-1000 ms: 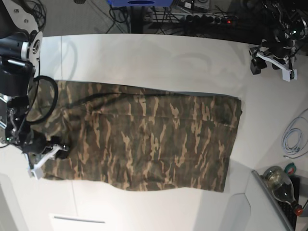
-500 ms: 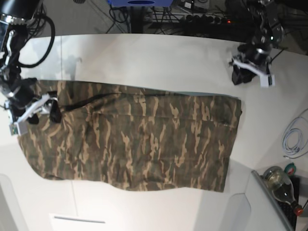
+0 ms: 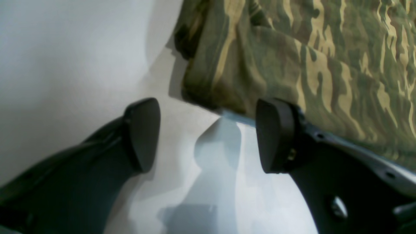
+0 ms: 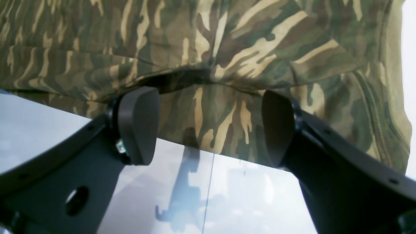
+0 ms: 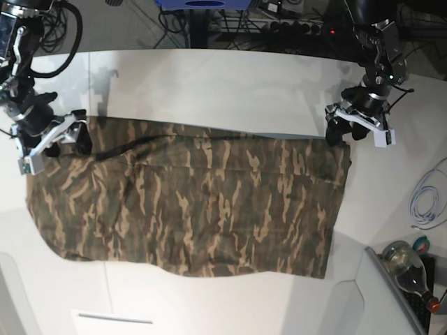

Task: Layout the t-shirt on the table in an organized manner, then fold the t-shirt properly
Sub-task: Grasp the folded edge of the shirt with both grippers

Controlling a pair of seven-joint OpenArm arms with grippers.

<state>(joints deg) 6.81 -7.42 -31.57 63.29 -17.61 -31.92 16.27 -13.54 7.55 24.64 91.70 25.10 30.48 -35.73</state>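
The camouflage t-shirt (image 5: 209, 202) lies flat as a wide rectangle on the white table (image 5: 230, 84). My right gripper (image 5: 64, 143) hangs at its far left corner. In the right wrist view this gripper (image 4: 208, 126) is open, and the t-shirt (image 4: 211, 58) edge runs under the gap between its pads. My left gripper (image 5: 346, 134) sits at the far right corner. The left wrist view shows it (image 3: 208, 130) open above bare table (image 3: 81, 58), with the t-shirt (image 3: 308, 48) corner just beyond and beside one fingertip (image 3: 273, 135).
A white cable (image 5: 426, 195) and a glass bottle (image 5: 408, 269) lie at the right side. Cables and a power strip (image 5: 300, 28) run behind the table's far edge. A thin seam (image 4: 213, 182) crosses the table under the right gripper.
The right gripper has moved from the shirt's near left part up to its far left corner and opened. The left gripper has come down and in to the far right corner.
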